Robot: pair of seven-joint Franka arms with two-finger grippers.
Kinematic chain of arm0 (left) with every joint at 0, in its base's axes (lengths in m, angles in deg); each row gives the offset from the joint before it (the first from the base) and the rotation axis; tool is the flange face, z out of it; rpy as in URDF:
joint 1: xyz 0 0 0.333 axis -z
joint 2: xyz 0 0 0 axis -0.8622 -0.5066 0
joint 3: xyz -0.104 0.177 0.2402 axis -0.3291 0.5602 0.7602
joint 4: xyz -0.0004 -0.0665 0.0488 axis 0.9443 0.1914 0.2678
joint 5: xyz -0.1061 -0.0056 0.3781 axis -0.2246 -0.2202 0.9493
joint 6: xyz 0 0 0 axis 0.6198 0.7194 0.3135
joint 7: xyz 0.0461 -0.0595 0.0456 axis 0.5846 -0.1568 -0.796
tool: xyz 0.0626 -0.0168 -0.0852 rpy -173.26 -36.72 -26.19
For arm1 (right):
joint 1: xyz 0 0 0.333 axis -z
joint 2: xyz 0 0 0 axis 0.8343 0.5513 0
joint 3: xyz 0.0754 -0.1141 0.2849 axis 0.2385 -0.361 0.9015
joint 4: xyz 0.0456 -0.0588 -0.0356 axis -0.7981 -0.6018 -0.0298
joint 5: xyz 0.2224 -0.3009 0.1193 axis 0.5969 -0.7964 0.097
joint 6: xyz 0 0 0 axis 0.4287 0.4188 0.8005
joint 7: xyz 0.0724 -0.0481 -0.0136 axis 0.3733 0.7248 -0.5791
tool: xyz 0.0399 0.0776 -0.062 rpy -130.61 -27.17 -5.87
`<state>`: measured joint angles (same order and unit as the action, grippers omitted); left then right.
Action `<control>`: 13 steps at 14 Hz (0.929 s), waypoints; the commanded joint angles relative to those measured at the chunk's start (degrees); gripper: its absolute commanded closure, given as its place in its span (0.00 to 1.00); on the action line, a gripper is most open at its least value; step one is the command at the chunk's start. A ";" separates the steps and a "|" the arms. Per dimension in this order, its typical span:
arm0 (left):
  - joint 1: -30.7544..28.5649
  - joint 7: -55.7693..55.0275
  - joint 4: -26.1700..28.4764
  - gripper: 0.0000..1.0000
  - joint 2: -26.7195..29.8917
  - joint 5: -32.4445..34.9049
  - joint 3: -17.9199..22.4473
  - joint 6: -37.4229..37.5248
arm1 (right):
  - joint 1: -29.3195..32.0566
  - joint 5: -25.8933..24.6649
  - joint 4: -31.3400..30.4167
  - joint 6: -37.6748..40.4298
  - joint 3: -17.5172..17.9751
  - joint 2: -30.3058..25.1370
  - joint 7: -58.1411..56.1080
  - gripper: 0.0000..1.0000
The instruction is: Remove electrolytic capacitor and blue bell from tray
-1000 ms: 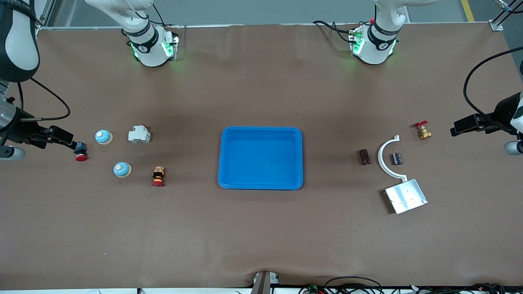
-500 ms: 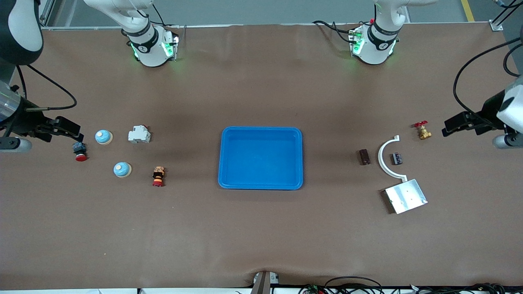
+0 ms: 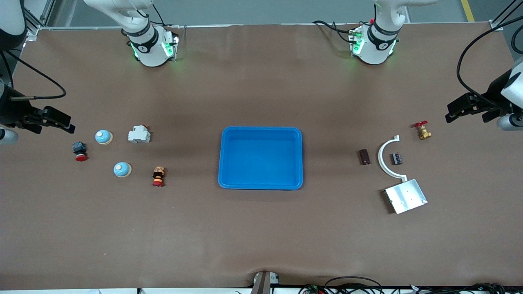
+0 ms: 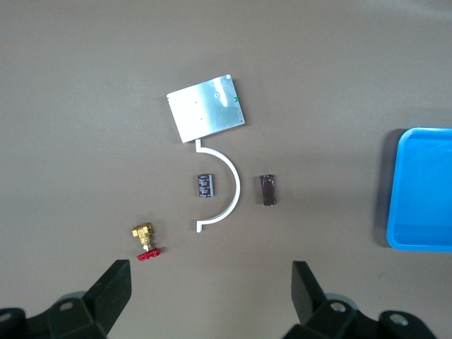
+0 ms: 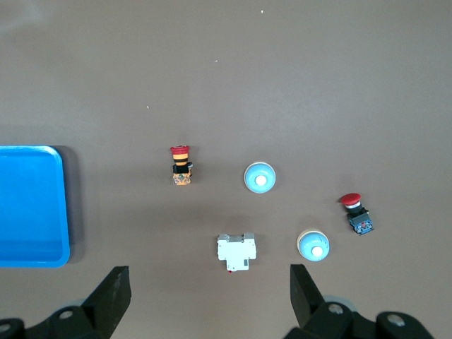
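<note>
Tray (image 3: 261,183) sits mid-worktop (image 3: 261,237). Toward right arm's end: two bells (image 3: 103,136) (image 3: 122,169), breaker (image 3: 139,134), two push buttons (image 3: 79,150) (image 3: 158,176). Toward left arm's end: capacitor (image 3: 397,158) inside curved bracket (image 3: 383,161), valve (image 3: 423,130) farther from camera, plate (image 3: 405,196) nearer, small block (image 3: 364,157) beside bracket, trayward.

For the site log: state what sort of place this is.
Most likely a robotics lab or test cell for sorting industrial parts. Signs: the two white arms bolted along one table edge, the brown table cover with a blue tray at its middle, and electrical parts such as a capacitor and circuit breaker.
</note>
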<state>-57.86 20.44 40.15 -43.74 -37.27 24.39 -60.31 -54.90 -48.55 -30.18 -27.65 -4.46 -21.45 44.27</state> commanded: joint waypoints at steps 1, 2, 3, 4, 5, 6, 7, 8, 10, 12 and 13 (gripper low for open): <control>-0.21 0.50 -2.13 0.00 -1.35 0.90 -0.13 1.75 | -0.07 -0.47 1.57 3.04 0.16 -0.32 0.71 0.00; -0.73 0.41 -1.78 0.00 -1.09 0.90 -0.31 2.44 | -0.16 -0.47 1.57 3.75 0.16 -0.40 0.71 0.00; -0.74 0.76 -1.69 0.00 -1.26 0.81 -0.31 2.80 | -0.16 -0.47 1.57 3.93 0.16 -0.49 0.62 0.00; -0.82 0.85 -1.77 0.00 -1.26 0.81 -0.22 2.98 | -0.16 -0.47 1.57 4.11 0.16 -0.49 0.18 0.00; -0.82 0.76 -1.78 0.00 -1.26 0.81 -0.22 2.98 | -0.16 -0.56 1.66 4.11 0.16 -0.49 0.00 0.00; -0.82 0.41 -1.69 0.00 -1.26 0.81 -0.22 3.07 | -0.24 -0.90 1.66 4.02 0.16 -0.58 -0.26 0.00; -0.82 0.41 -1.69 0.00 -1.35 0.81 -0.22 3.24 | -0.94 -2.30 1.66 4.02 0.68 -0.58 -0.35 0.00; -0.74 0.41 -1.69 0.00 -1.35 0.90 -0.22 3.33 | -1.21 -3.44 2.01 4.02 0.86 -0.58 -0.35 0.00; -0.82 0.41 -1.95 0.00 -1.35 0.81 -0.22 3.33 | -1.30 -3.63 2.54 4.02 0.95 -0.58 -0.17 0.00; -0.91 0.76 -1.95 0.00 -1.35 0.81 -0.22 3.33 | -1.30 -3.54 2.54 4.11 0.95 -0.58 -0.17 0.00; -0.82 0.76 -1.95 0.00 -1.44 1.07 -0.13 3.24 | -1.30 -3.54 2.54 4.11 0.95 -0.93 -0.17 0.00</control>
<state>-58.33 20.47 39.51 -44.76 -37.27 24.48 -58.22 -56.21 -50.99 -28.04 -24.57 -3.68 -21.46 44.03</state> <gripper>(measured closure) 0.000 0.000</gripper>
